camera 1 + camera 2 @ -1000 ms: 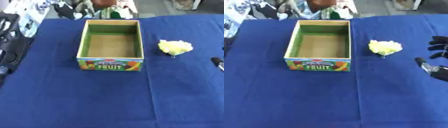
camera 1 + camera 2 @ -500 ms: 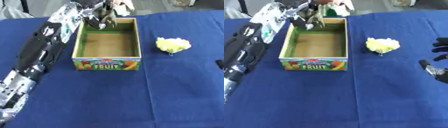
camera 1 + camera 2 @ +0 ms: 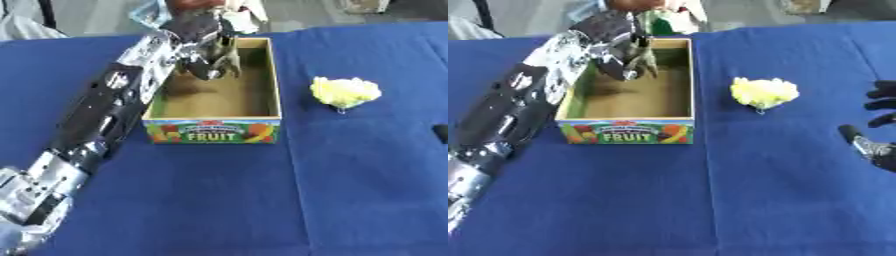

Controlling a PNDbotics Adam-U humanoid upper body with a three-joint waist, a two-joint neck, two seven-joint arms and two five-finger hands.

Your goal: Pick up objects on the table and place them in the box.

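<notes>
Robot hand on the left [image 3: 210, 55] hangs over the far end of the fruit box [image 3: 216, 131], its arm running in from seven o'clock; the fingers point down into the box and look curled, but whether they hold anything I cannot tell, as nothing distinct shows between them. Inside, the box floor near the front looks bare. On the blue desk [image 3: 350, 190], the one loose thing in sight is a pale yellow crumpled object [image 3: 764, 92], lying apart from the box at its three o'clock side. Its long axis runs from left to right; it reads as an oblong clump. The right robot hand [image 3: 877, 125] shows at the right edge, fingers relaxed and holding nothing, with the yellow object at about ten o'clock from it. By my judgement the right robot hand is the nearer one for that pick, since the left has the box between it and the object.
</notes>
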